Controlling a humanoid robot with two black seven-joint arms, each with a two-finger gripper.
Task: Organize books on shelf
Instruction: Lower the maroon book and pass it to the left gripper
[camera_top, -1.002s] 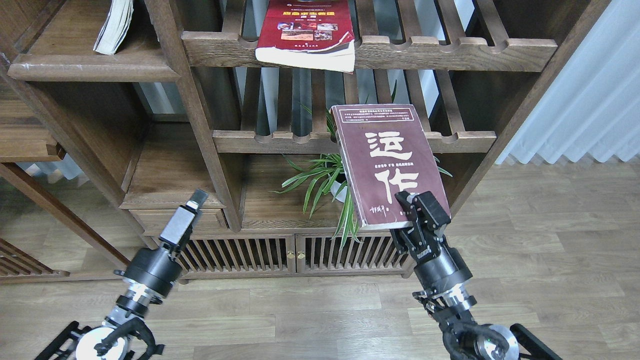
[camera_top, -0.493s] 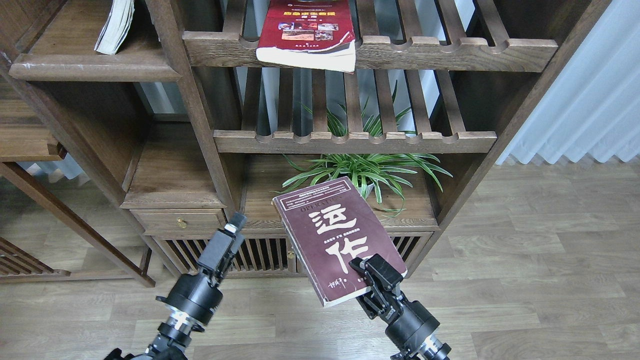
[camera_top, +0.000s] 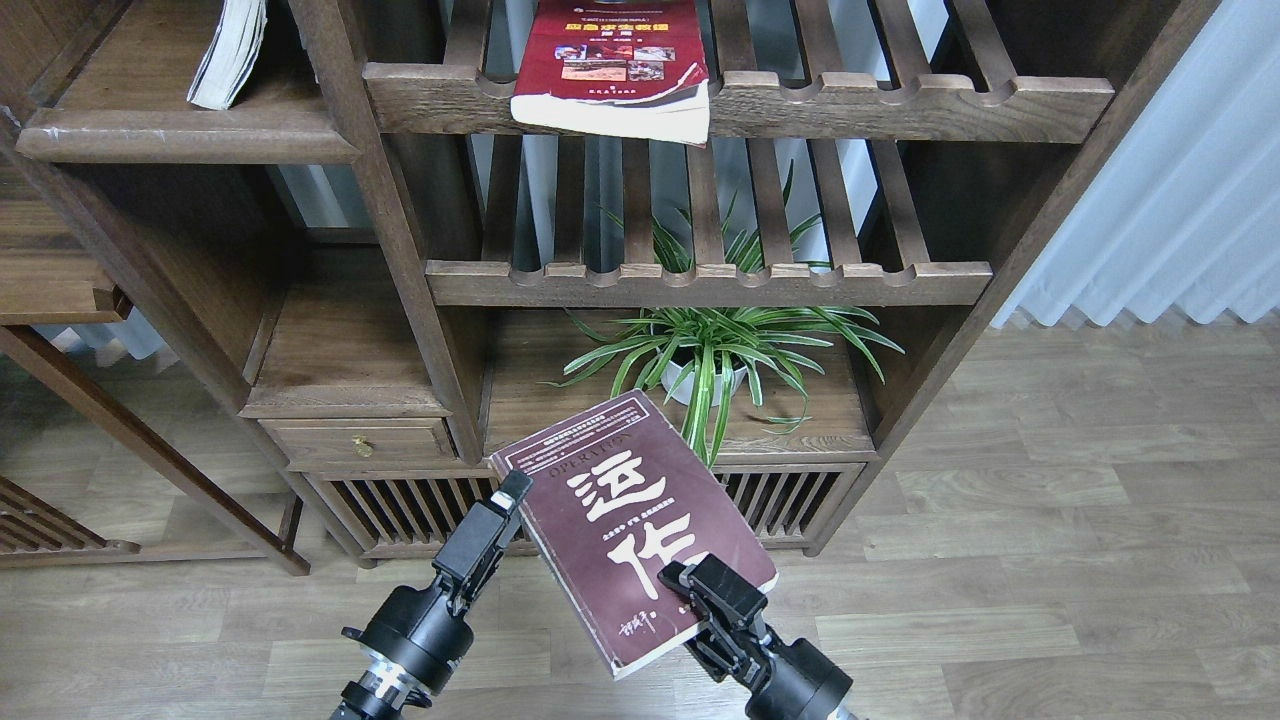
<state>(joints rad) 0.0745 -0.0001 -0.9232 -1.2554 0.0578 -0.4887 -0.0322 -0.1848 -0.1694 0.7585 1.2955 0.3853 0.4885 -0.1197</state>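
Right end effector (camera_top: 712, 590): we pinch the lower right corner of the maroon book (camera_top: 630, 525); one finger lies across the cover, the other is hidden beneath it.
Left end effector (camera_top: 487, 532): its tip sits at the book's left edge, near the upper left corner; seen from above and dark, so we cannot tell whether its fingers are spread or pressed together, nor whether it actually touches the cover.
Maroon book: held in the air, cover up, tilted, in front of the low cabinet (camera_top: 420, 505) and below the potted plant (camera_top: 715, 350).
Red book (camera_top: 615, 65): lies flat on the upper slatted rack (camera_top: 900, 100), its front edge hanging over the rail.
Pale book (camera_top: 230, 50): stands leaning on the shelf (camera_top: 180, 135) at upper left, only partly in view.
Task state: as we judge it, one book is in hand and not yet placed; the shelf is well apart from it, up and to the left.
Risk, grip: a thick paperback held by one corner may sag or pivot about our fingers and slip out; any quick swing would worsen this.
Risk, handover: if our left end effector closes on the edge badly, the book may twist or drop.
Risk, path: the rise to the shelf passes the upright post (camera_top: 400, 250) and the rack fronts; a tilted book could catch there.
Risk, placement: nudging the leaning pale book could topple it.
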